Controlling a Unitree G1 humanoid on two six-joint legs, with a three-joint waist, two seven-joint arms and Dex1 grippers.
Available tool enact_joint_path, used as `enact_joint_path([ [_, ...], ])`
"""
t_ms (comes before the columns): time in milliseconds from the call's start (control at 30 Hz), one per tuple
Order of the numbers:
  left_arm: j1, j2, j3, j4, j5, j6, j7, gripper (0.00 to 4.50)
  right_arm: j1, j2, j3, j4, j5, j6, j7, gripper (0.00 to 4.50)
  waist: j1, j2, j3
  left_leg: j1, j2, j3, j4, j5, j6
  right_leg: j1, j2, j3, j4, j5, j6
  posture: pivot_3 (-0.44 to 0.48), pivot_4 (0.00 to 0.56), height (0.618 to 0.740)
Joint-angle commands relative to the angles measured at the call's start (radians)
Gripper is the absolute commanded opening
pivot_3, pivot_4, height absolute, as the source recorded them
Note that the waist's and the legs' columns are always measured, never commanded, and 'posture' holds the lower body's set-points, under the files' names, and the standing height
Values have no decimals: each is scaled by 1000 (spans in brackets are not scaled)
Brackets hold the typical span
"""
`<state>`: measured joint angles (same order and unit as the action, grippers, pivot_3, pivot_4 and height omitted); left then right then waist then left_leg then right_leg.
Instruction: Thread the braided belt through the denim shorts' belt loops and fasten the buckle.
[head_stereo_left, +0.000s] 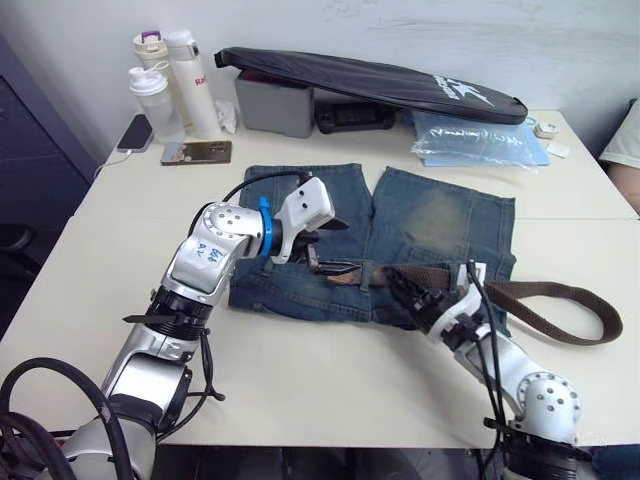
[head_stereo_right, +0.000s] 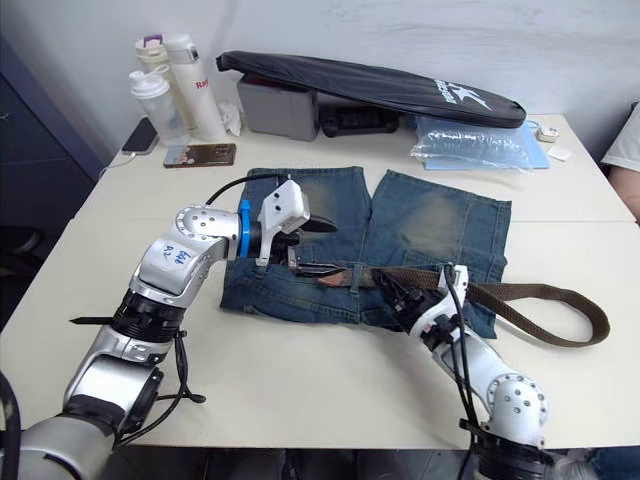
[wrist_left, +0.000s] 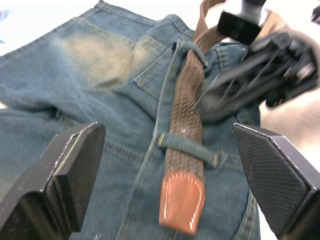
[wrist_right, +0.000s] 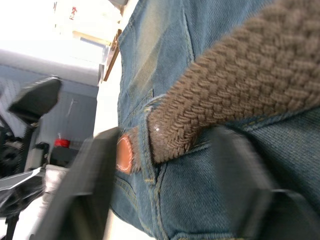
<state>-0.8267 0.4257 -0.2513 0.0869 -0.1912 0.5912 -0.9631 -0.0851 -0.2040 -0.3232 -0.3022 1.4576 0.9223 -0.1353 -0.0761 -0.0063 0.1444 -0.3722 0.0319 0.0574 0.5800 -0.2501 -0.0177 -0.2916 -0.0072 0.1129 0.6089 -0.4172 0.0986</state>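
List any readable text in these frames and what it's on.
Black bag: white logo, too blurred to read.
White bottle: red letters, only partly visible, not readable.
Left arm sticker: handwritten blue marks, illegible.
White bottle in the right wrist view: red print, too blurred.
Nothing else carries text.

One pair of denim shorts and one braided belt lie on one table. At 11 o'clock stand three bottles beside two phones. Two grippers, left and right, are visible.

Bottles, phone, black bag on table
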Motion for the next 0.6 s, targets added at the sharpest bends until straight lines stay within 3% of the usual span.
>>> enact_joint_path([
  [33,-21,20,47,10,-35,49,-11,4500,66,-108,-41,-128,98,22,13,4401,4,0,0,0,-1,0,0,0,0,0,0,0,0,0,0,0,150,740],
  [200,-32,20,77,16,-94,152,-33,4500,146,-327,-36,-261,103,64,90,4401,13,0,1,-2,-1,0,0,-1,2,0,-1,0,-3,0,0,0,150,740],
  [333,-58,12,77,31,-125,273,-21,4500,141,-472,-79,-310,-5,27,168,4401,19,-2,3,-2,-1,0,0,-1,2,0,0,-1,-6,0,0,0,150,740],
  [433,-79,-3,91,58,-151,383,8,4500,159,-575,-75,-327,-135,15,247,3576,22,-4,4,-2,-1,-1,2,-1,2,0,-1,-1,-7,0,0,0,150,740],
  [600,-93,-39,107,107,-176,511,61,4500,180,-610,-34,-321,-318,-39,297,1282,27,-5,5,-3,-1,-1,1,-1,2,0,-1,-1,-7,0,0,0,150,740],
])
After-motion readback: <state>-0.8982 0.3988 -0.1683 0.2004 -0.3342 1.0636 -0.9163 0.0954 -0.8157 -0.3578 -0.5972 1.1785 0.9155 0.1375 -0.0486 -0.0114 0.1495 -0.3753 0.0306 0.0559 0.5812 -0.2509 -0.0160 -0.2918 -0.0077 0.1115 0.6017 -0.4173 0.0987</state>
